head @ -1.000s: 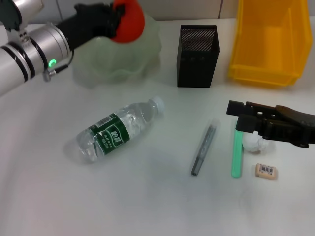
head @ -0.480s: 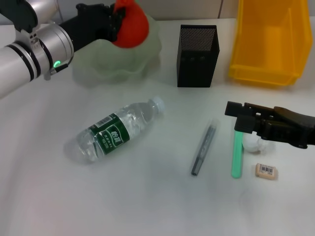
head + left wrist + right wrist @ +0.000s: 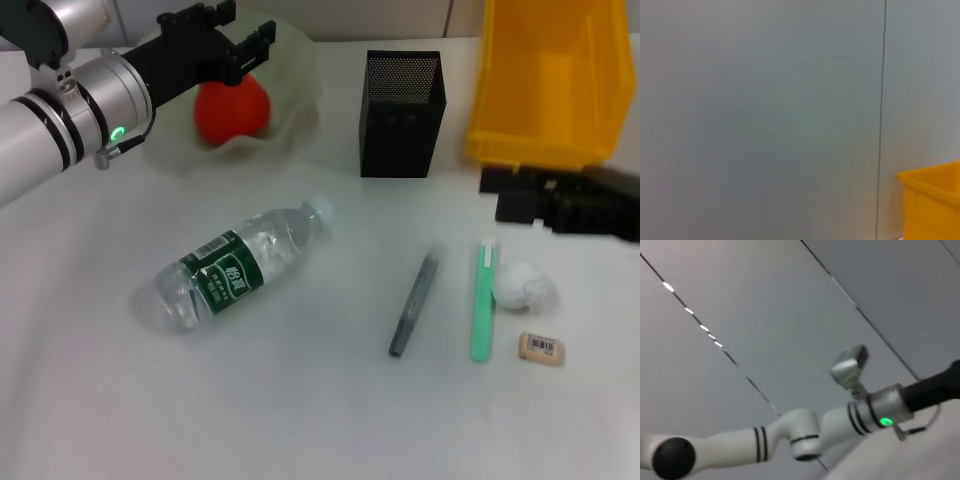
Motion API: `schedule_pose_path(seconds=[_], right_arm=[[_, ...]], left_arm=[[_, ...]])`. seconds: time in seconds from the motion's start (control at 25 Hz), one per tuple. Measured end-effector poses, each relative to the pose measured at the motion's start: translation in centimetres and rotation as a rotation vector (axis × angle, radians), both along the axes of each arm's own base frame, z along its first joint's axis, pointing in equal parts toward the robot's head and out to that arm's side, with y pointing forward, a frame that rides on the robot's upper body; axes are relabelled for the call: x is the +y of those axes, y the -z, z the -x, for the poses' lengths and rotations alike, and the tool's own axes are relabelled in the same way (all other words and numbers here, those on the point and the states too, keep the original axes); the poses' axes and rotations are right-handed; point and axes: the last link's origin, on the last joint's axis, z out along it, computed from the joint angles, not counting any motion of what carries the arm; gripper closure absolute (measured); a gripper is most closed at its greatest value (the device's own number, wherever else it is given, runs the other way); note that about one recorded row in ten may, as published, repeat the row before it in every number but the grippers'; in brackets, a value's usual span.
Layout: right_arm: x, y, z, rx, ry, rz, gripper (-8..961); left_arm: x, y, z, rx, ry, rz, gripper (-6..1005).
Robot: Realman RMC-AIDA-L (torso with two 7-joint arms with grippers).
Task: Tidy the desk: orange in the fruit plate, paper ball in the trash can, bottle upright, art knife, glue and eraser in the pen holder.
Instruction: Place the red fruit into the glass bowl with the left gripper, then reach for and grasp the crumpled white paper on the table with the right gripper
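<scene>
The orange (image 3: 232,108) lies in the pale-green fruit plate (image 3: 300,75) at the back left. My left gripper (image 3: 240,30) is open and empty just above it. The bottle (image 3: 235,262) lies on its side in the middle of the desk. The paper ball (image 3: 522,286), the beige eraser (image 3: 541,347), the green art knife (image 3: 483,300) and the grey glue stick (image 3: 412,305) lie at the right. My right gripper (image 3: 505,195) hovers behind the paper ball, in front of the yellow trash can (image 3: 548,80). The black mesh pen holder (image 3: 402,112) stands at the back centre.
The left wrist view shows a grey wall and a corner of the trash can (image 3: 935,205). The right wrist view shows my left arm (image 3: 865,410) against the wall. The desk's front is bare white surface.
My left gripper has opened and let the orange drop into the fruit plate. My right gripper has drawn back from over the paper ball toward the trash can.
</scene>
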Motion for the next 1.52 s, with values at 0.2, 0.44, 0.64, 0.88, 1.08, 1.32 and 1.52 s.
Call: schedule_pose_path(seconds=[0.2,0.44,0.64,0.88,1.08,1.32,1.52], right_arm=[[0.9,-3.2,2.9,-0.153,0.028,-0.003,120],[1.6,-4.6,5.5,-0.447,0.125,-0.032,121],[2.3,-3.3,6.4,-0.714,0.232,-0.015,120],[3.6,0.1,4.5,-0.942,0.328,0.044,120],[4.4,1.3,3.1,-0.973,0.371,0.077,122],[5.0,2.9,1.8,-1.018,0.389,0.097,127],[5.4,4.0,0.9,-1.021,0.393,0.114,130]], left_arm=[[-0.4,-0.1,-0.4,-0.048,0.012,0.021,353],[-0.5,-0.2,-0.6,-0.073,0.023,0.029,186],[-0.5,-0.2,-0.7,-0.076,0.023,0.027,186],[-0.4,-0.4,-0.7,-0.091,0.018,0.017,187],[-0.5,-0.4,-0.5,-0.094,0.013,0.014,187],[-0.5,-0.5,-0.3,-0.096,0.008,0.012,186],[-0.7,-0.5,0.0,-0.097,-0.001,0.011,187]])
